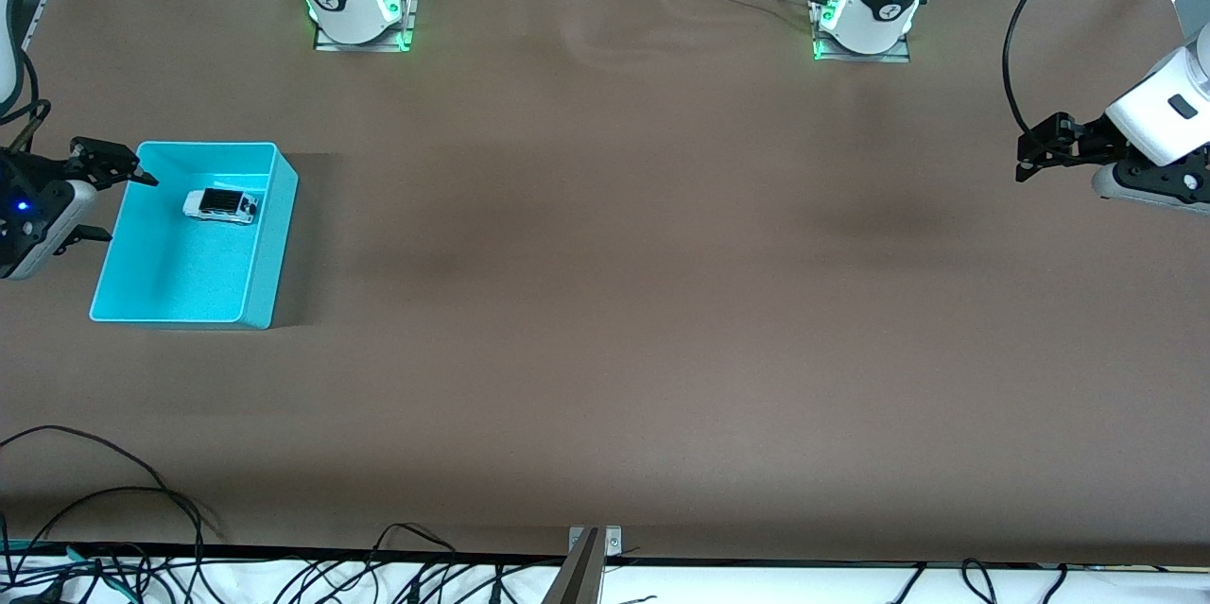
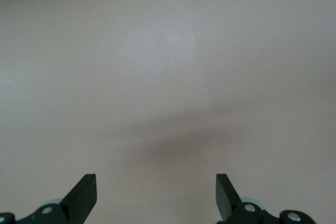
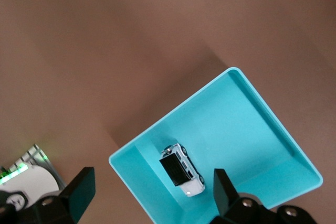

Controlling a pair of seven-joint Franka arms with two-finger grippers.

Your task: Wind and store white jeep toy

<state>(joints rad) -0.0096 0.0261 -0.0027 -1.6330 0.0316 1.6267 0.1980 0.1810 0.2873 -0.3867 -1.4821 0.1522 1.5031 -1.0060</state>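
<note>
A brown table (image 1: 605,302) is seen, on which a turquoise bin (image 1: 267,245) is set near the right arm's end; cables (image 1: 113,491) are trailed across its near edge.

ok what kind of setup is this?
Likely a robotics lab bench: two arm bases bolted to a brown table, loose cables along its edge, and just a turquoise bin holding a white jeep toy.

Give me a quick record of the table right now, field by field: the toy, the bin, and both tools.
toy: white jeep toy on its wheels inside the turquoise bin
bin: at the right arm's end of the table
right tool: open, empty, at the bin's outer edge
left tool: open, empty, above bare table at the left arm's end
stage: toy stored
</note>
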